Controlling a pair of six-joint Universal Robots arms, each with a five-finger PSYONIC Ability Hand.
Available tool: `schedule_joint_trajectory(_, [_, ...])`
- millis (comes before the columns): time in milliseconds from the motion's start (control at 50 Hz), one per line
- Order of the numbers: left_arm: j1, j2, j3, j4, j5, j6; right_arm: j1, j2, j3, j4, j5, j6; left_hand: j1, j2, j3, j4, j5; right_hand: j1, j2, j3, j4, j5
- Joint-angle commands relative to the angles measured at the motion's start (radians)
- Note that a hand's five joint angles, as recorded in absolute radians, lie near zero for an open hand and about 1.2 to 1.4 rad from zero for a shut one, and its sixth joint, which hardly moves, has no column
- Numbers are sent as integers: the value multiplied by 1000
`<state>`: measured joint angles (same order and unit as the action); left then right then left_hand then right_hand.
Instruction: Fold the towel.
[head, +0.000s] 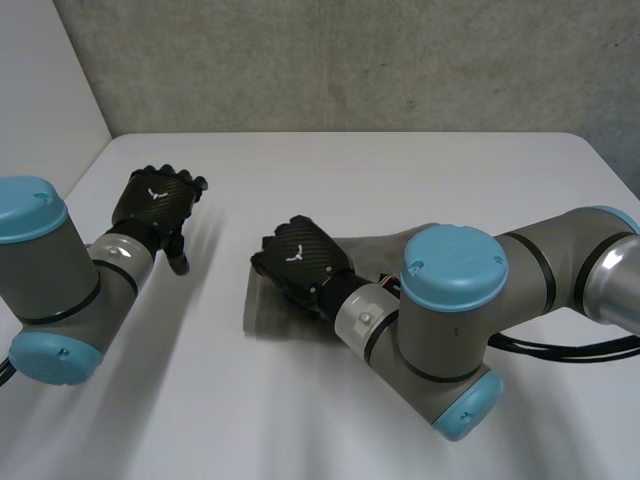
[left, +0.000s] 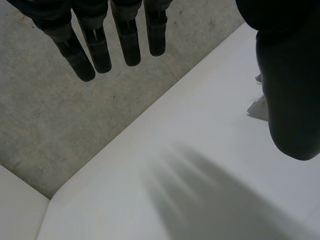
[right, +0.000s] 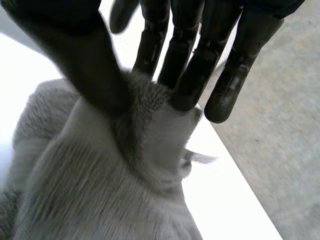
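Right hand (head: 300, 258) moves above the grey towel (head: 268, 312) mid-desk, thumb and fingers pinching a raised ridge of cloth. I'd judge the fold under way, not finished: the towel looks bunched, its edges unsquared. Left hand (head: 155, 205) hovers well apart, fingers straight, holding nothing. Beyond lies the white desk (head: 420, 170), then a concrete wall (head: 350, 60); only my own right arm crowds the towel.
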<state>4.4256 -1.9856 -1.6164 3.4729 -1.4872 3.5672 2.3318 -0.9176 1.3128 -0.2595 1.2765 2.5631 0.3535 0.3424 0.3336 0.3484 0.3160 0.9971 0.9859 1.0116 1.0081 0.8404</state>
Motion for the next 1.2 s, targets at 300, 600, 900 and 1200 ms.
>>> schedule_joint_trajectory(300, [-15,7,-14,0,2,-2,-259,-234,273,83,87,106,-75,-64,-55,-70,-212,-823,-811,-837,-834,-840])
schedule_joint_trajectory(600, [-40,-5,-17,12,2,-1,-410,-261,483,48,83,62,-75,-64,-55,-70,-212,-366,-355,-381,-377,-384])
schedule_joint_trajectory(900, [-40,4,-20,12,2,-1,-402,-247,474,-15,178,-37,-78,-67,-58,-73,-215,399,410,385,388,381])
schedule_joint_trajectory(1200, [-37,21,-13,12,-4,-5,1,-177,225,-142,270,-351,-81,-70,-61,-76,-218,399,410,385,388,381])
